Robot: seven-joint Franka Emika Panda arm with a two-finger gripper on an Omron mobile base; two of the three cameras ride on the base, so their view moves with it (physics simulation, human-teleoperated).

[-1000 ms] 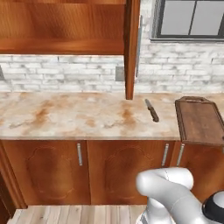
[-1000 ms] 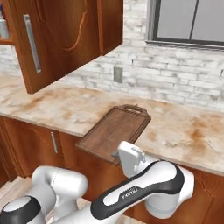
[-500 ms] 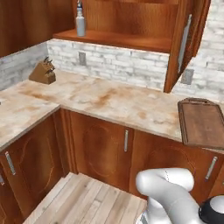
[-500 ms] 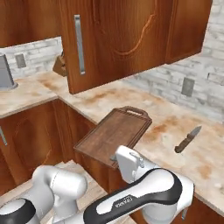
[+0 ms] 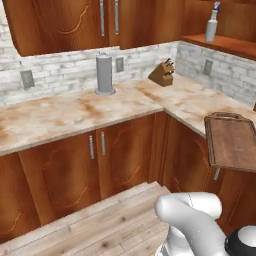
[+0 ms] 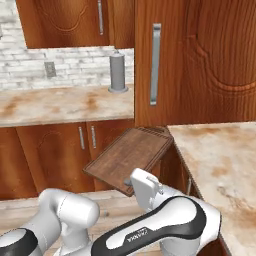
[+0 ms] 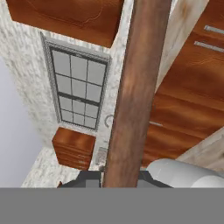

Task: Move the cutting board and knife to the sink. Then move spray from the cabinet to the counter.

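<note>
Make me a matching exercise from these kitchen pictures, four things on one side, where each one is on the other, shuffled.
Things:
1. cutting board
2. spray
3. knife block
4. grey cylinder

Places:
A. on the counter by the corner
B. on the cabinet shelf
C. held in the air by the gripper
D. on the counter under the wall cabinets

Pairs: 1-C, 2-B, 3-A, 4-D

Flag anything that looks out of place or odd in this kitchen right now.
The cutting board is off the counter: it hangs level in mid-air in front of the low cabinets, gripped at one edge by the shut gripper. That is a carry, not a spill. Nothing else stands out.
</note>
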